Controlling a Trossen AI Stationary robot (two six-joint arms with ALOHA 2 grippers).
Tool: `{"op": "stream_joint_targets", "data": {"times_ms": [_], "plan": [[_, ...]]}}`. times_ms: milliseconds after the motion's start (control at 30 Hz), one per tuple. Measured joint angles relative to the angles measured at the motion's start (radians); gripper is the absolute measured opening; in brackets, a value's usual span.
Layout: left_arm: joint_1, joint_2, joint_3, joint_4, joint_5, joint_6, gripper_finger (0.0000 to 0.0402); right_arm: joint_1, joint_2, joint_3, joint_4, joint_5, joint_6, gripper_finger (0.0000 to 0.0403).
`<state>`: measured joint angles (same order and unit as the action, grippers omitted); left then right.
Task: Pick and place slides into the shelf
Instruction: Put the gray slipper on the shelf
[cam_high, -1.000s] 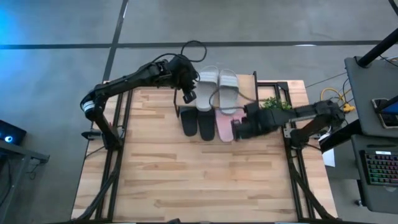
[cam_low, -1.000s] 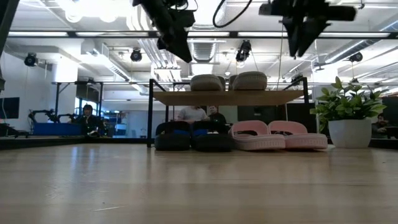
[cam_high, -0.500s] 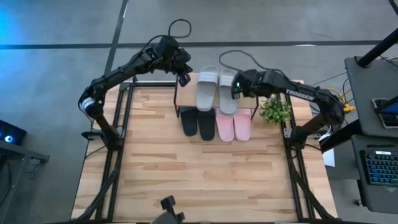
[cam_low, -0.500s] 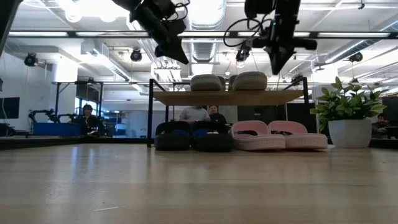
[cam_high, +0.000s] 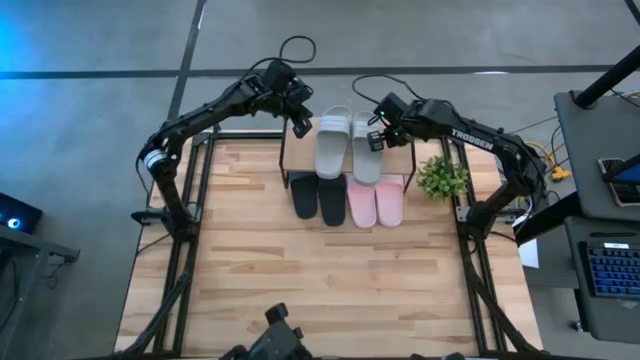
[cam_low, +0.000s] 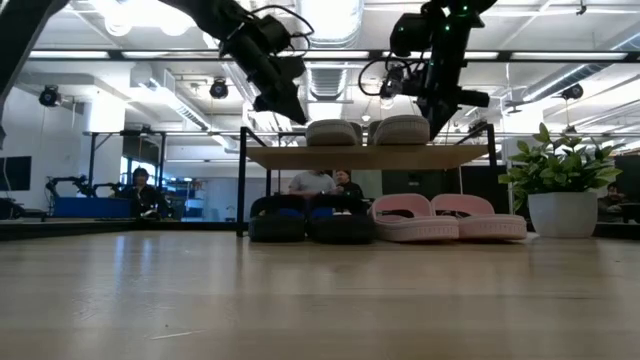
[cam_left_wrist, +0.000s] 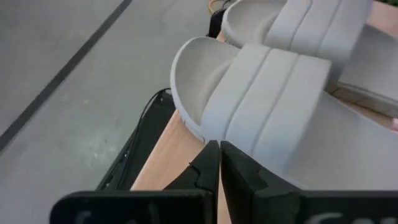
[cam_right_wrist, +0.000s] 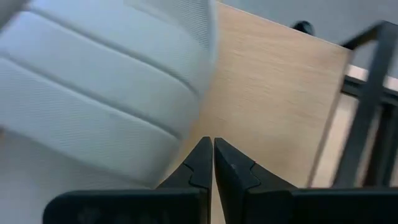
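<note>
Slides fill the shelf, which stands at the middle of the worktop's far edge: 2 grey-green slides lie side by side on its light plank top, while the black pair and the pale pink pair sit in a row on the worktop under it, their front ends poking out toward the near edge. In the low view the black slides are under the shelf's left half and the pink ones under its right half, all 4 flat on the wood. The left pincer hangs above the shelf's far left corner, just beside the left grey-green slide; its wrist view shows the 2 dark fingers pressed together with nothing between them, their tips close to that slide's wide strap. The right pincer is raised over the right grey-green slide near the shelf's far edge; its own fingers are likewise closed and empty, tips over bare plank next to the slide's ribbed strap. A small potted plant stands on the worktop just right of the shelf, near the far right corner. People show in the room behind the shelf.
</note>
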<state>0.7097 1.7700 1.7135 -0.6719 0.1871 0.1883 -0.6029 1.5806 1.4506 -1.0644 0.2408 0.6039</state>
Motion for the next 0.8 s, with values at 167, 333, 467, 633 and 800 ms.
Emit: {"op": "stream_joint_targets", "data": {"times_ms": [167, 333, 467, 633, 800], "plan": [[0.0, 0.044, 0.005, 0.009, 0.026, -0.028, 0.0, -0.001, 0.0, 0.0, 0.027, -0.017, -0.037, 0.0009], [-0.003, 0.054, 0.0, 0.01, 0.097, -0.052, 0.0, -0.013, 0.0, 0.0, 0.033, -0.016, -0.069, 0.0009], [-0.009, 0.058, -0.001, 0.008, 0.12, -0.055, 0.0, -0.02, 0.0, 0.0, 0.047, -0.031, -0.087, 0.0009], [-0.018, 0.057, -0.003, 0.006, 0.121, -0.054, 0.0, -0.025, 0.0, 0.0, 0.086, -0.09, -0.092, 0.0009], [-0.032, 0.058, -0.014, 0.009, 0.121, -0.054, 0.0, -0.025, 0.0, 0.0, 0.085, -0.091, -0.092, 0.0009]]}}
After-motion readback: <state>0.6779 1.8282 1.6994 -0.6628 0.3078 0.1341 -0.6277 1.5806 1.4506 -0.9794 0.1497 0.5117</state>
